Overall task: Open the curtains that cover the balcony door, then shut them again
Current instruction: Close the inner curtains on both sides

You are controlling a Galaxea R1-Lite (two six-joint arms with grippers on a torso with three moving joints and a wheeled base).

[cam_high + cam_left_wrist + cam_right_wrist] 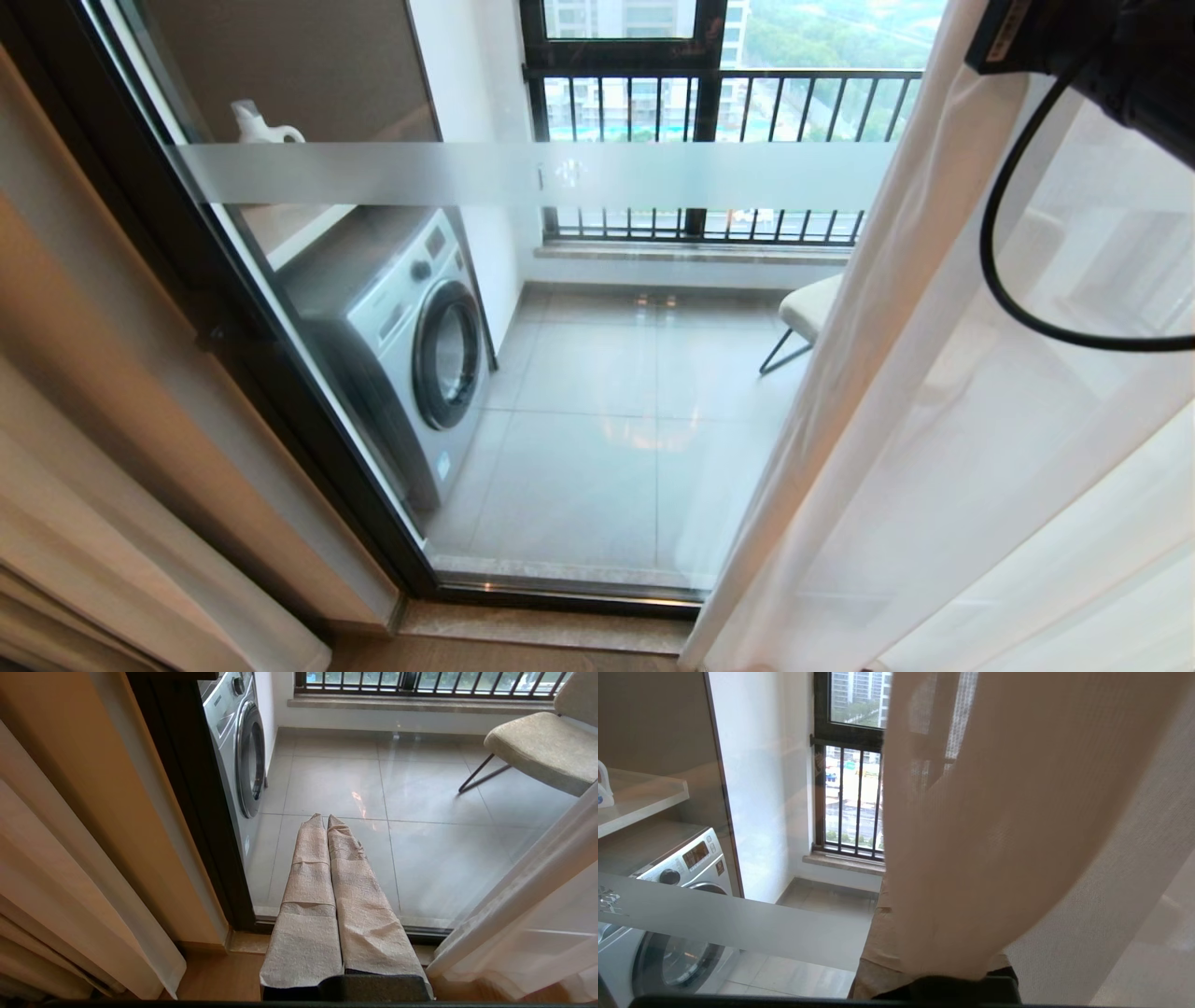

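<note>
Sheer white curtains [1017, 812] drape the raised right end effector [934, 970], closed.

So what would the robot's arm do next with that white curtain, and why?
Probably keep drawing the sheer curtain sideways with the right fingers, which appear shut on its fabric. The glass door is bare in the middle, with the washing machine showing through, so whichever way the pull goes, there is more travel left. The left fingers rest shut and idle.
</note>
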